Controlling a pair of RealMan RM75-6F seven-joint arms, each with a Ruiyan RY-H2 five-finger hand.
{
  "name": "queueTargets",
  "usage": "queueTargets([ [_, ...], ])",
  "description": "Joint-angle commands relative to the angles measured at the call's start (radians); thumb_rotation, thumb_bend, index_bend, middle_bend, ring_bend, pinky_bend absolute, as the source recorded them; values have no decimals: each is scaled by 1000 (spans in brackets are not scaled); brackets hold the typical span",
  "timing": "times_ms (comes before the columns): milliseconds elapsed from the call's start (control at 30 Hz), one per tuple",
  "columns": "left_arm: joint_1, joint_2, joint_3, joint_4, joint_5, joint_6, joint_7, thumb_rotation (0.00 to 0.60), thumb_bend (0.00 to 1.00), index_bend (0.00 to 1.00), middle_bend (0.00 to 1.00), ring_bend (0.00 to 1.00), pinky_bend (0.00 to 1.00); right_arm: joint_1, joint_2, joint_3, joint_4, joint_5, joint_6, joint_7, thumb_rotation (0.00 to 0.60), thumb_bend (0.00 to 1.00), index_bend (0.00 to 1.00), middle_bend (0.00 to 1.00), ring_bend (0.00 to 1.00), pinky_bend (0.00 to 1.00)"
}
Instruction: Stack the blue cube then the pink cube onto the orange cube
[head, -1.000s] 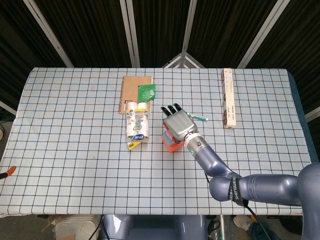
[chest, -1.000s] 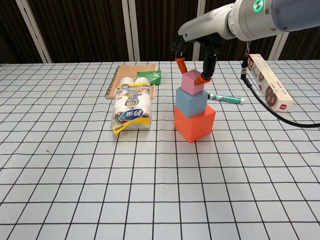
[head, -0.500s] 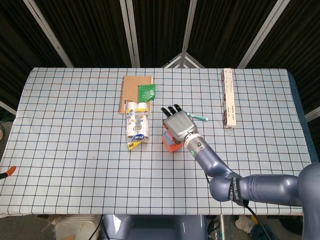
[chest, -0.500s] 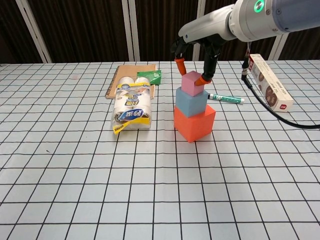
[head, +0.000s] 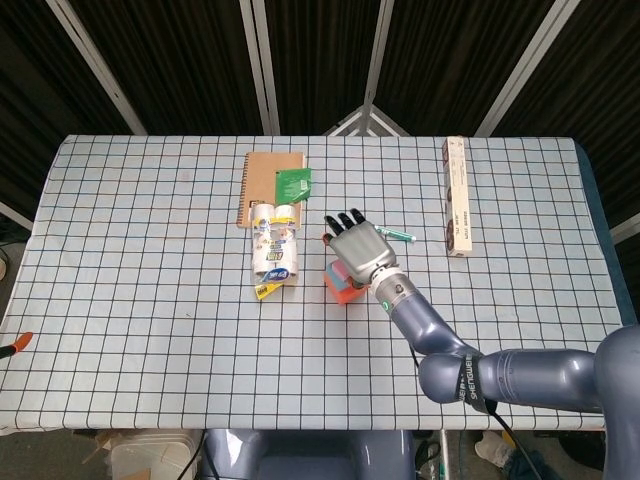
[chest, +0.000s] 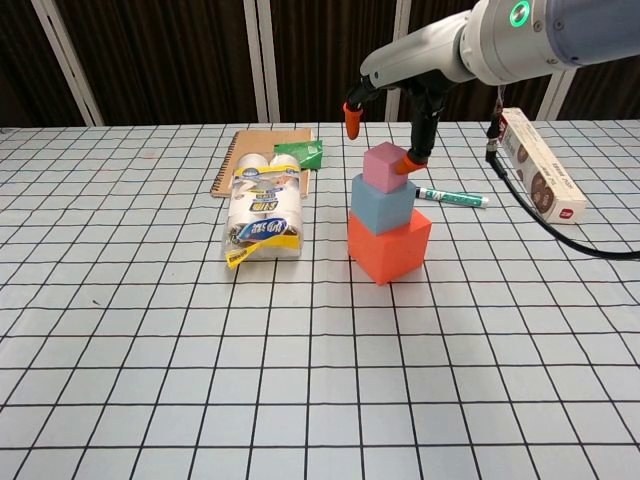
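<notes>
Chest view first: we see the three cubes stacked near the middle of the checked table (chest: 120, 330). The orange cube (chest: 388, 246) sits at the bottom, largest and turned corner-on to us; the blue cube (chest: 381, 203) rests on it, and the small pink cube (chest: 384, 166) tops the pile (slightly skewed against the blue one).

We note the right hand (chest: 392, 108) above the stack, fingers spread and holding nothing. One orange fingertip (chest: 405, 163) lies against the pink cube's right edge, though we cannot tell if it truly touches; another hangs clear on the left.

Head view shows the same hand (head: 358, 245) covering part of the stack. We see only an orange fingertip of the left hand, at this view's left edge.
</notes>
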Motion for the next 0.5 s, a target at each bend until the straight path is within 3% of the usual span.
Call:
queueTargets([
  [33, 0, 0, 0, 0, 0, 0, 0, 600, 120, 83, 0, 0, 0, 4, 6, -5, -6, 7, -3, -7, 600, 343, 159, 0, 1, 0],
  [167, 0, -1, 1, 1, 5, 2, -1, 600, 120, 84, 0, 0, 0, 15, 22, -20, -25, 41, -9, -27, 600, 341, 49, 0, 0, 0],
  [367, 0, 0, 0, 2, 5, 2, -3, 600, 120, 84, 0, 0, 0, 24, 51, -45, -68, 81, 23, -58, 600, 335, 0, 0, 0, 0],
  [500, 2, 1, 3, 1, 11, 4, -6, 600, 120, 84, 0, 0, 0, -6, 91, -60, -117, 51, 59, -46, 600, 333, 0, 0, 0, 0],
])
